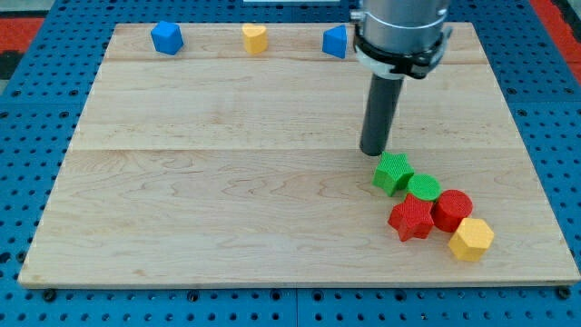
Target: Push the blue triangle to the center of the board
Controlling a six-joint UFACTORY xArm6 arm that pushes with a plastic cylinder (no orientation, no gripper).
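Camera view, single frame: your blue triangle (335, 42) sits at the board's (218, 182) top edge, in full view just left of the arm's grey housing (401, 32). The rod carries nothing and has no jaws to open or shut; my tip (374, 152) rests on bare wood, just above the green star (392, 173), apart from it as far as you can tell. Key relation: the triangle lies up-view and slightly left of my tip, well apart. The board's centre lies down-left of the triangle (so you'd likely need to approach from its upper right side).
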